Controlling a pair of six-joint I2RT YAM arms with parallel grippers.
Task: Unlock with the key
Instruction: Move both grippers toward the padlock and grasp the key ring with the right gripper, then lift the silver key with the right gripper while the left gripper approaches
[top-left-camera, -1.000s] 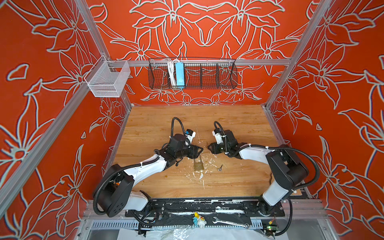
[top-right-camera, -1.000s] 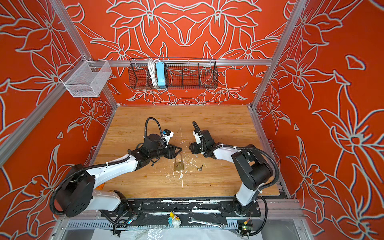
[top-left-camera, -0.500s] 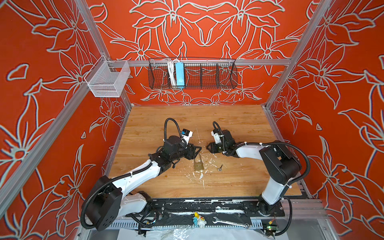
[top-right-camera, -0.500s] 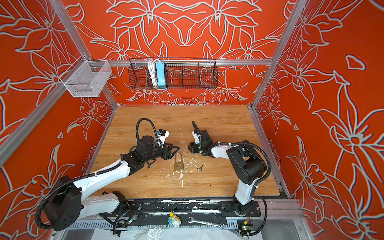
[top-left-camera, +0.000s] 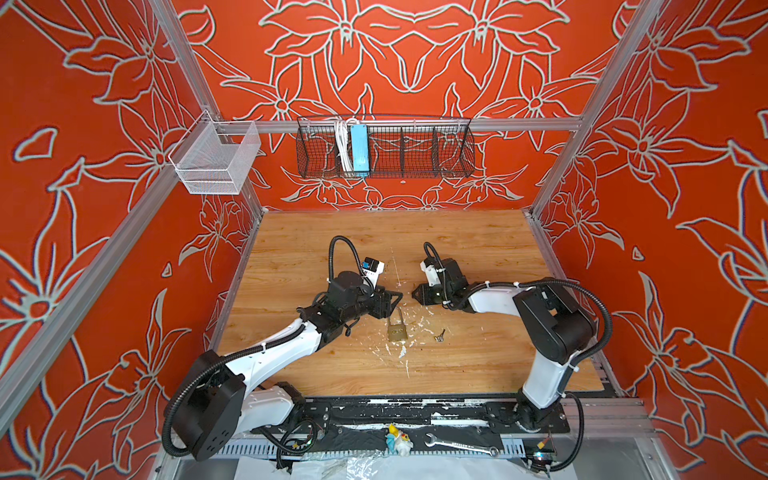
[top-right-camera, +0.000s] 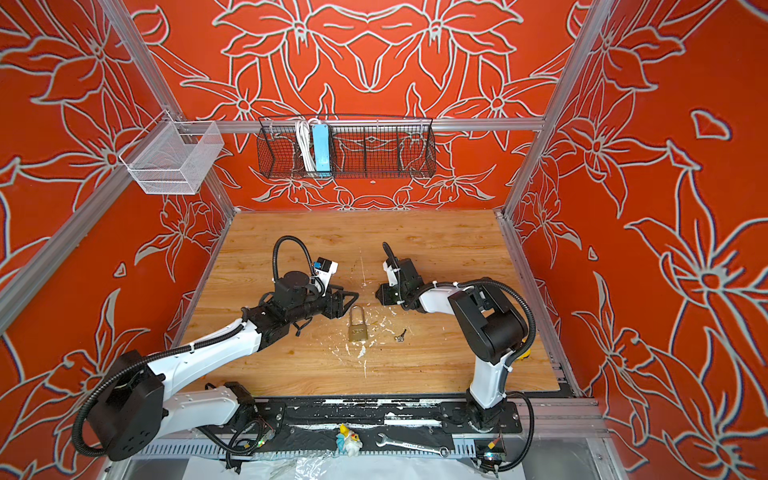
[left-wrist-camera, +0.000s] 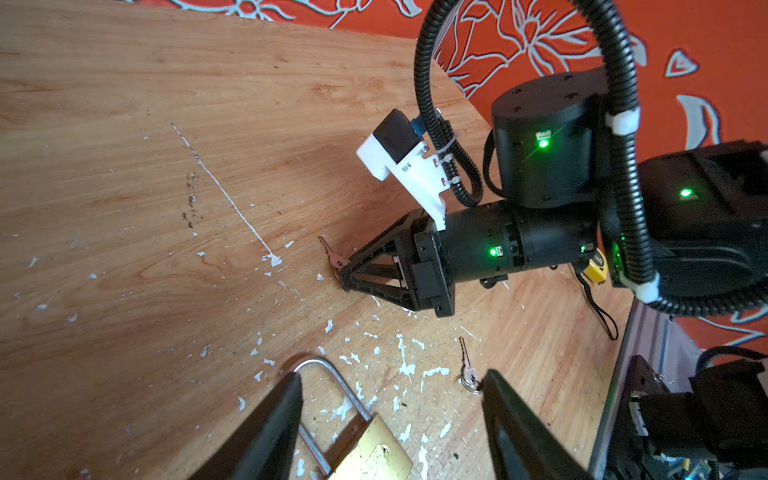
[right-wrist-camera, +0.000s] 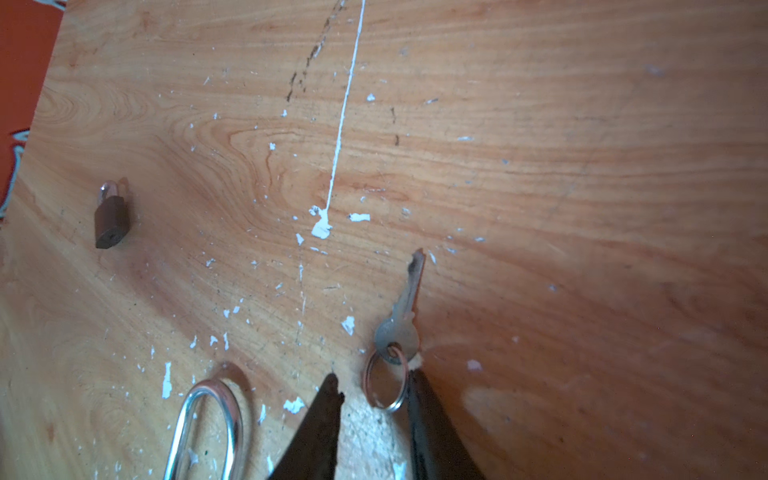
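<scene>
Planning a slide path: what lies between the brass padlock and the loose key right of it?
Only wooden tabletop with white flecks between brass padlock and loose key, in both top views.

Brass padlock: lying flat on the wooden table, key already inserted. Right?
Not inserted. The brass padlock does lie flat on the wooden table, but a key lies loose on the wood beside it, apart from it, as both top views show.

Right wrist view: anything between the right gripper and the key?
Nothing visible. The key lies just ahead of the right gripper, its ring between the open jaws; the padlock shackle lies off to one side, apart.
</scene>
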